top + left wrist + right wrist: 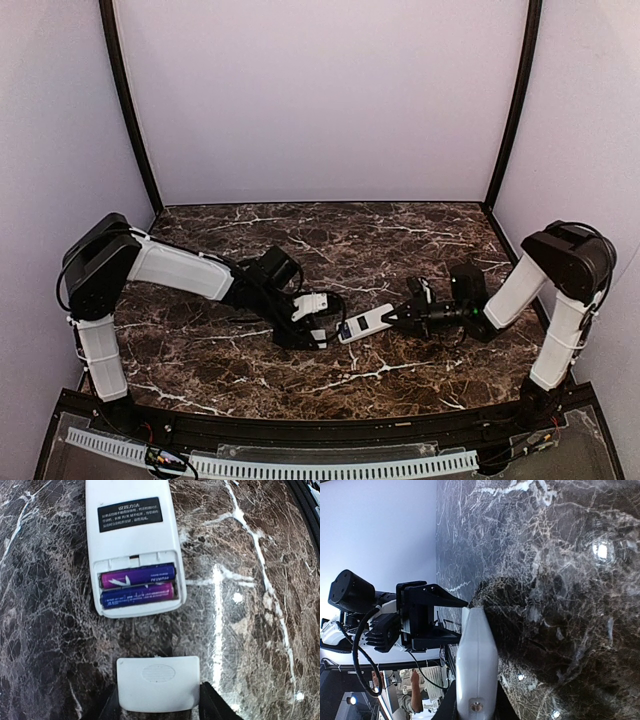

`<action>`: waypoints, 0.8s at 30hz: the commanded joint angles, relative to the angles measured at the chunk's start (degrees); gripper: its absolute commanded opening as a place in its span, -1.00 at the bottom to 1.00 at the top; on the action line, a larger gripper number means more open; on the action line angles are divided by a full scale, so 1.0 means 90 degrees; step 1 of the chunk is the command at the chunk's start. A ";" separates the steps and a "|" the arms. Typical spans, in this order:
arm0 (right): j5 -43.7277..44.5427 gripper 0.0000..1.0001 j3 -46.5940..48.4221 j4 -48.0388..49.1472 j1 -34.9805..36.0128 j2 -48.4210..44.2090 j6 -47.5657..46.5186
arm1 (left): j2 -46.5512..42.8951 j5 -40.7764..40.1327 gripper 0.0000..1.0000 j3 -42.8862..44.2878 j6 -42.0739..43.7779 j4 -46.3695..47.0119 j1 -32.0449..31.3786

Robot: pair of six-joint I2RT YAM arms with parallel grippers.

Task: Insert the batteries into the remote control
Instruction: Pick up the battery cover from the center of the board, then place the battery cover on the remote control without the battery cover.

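Note:
The remote control [132,540] lies white back up on the marble, and its open recess holds two batteries [138,587], purple and blue, side by side. In front of the recess my left gripper [158,702] is shut on the small white cover plate [158,682], one dark finger against each side edge. The cover plate sits apart from the remote. In the top view the remote control [365,322] stretches between both grippers. My right gripper [476,712] is shut on the far end of the remote control [476,660], seen edge-on in the right wrist view.
The dark marble table [400,240] runs back to pale walls with black corner posts [130,110]. The left arm's black gripper body [420,615] stands just beyond the remote in the right wrist view. A black rail [330,430] borders the near edge.

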 commanded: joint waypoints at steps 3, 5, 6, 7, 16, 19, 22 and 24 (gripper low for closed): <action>0.0291 -1.00 -0.0251 0.0624 0.0131 0.0382 0.0234 | -0.0293 0.0308 -0.26 -0.0289 -0.0896 0.1160 -0.0063; 0.0294 -1.00 -0.0303 0.0829 0.0140 0.0455 0.0302 | -0.0295 0.0294 -0.27 -0.0343 -0.1014 0.1381 -0.0069; 0.0304 -1.00 -0.0329 0.0958 0.0137 0.0498 0.0332 | -0.0301 0.0299 -0.27 -0.0355 -0.1069 0.1449 -0.0069; 0.0306 -1.00 -0.0358 0.1046 0.0141 0.0527 0.0353 | -0.0303 0.0296 -0.27 -0.0386 -0.1092 0.1549 -0.0073; 0.0326 -1.00 -0.0447 0.1390 0.0160 0.0661 0.0487 | -0.0259 0.0136 -0.29 -0.0400 -0.1128 0.1899 -0.0183; 0.0316 -1.00 -0.0429 0.1348 0.0170 0.0623 0.0480 | -0.0169 0.0101 -0.30 -0.0358 -0.1134 0.1943 -0.0204; 0.0301 -1.00 -0.0392 0.1229 0.0185 0.0562 0.0437 | -0.0098 0.0125 -0.29 -0.0278 -0.1150 0.1960 -0.0229; 0.0320 -1.00 -0.0373 0.1128 0.0189 0.0504 0.0390 | -0.0057 0.0136 -0.30 -0.0241 -0.1151 0.1962 -0.0239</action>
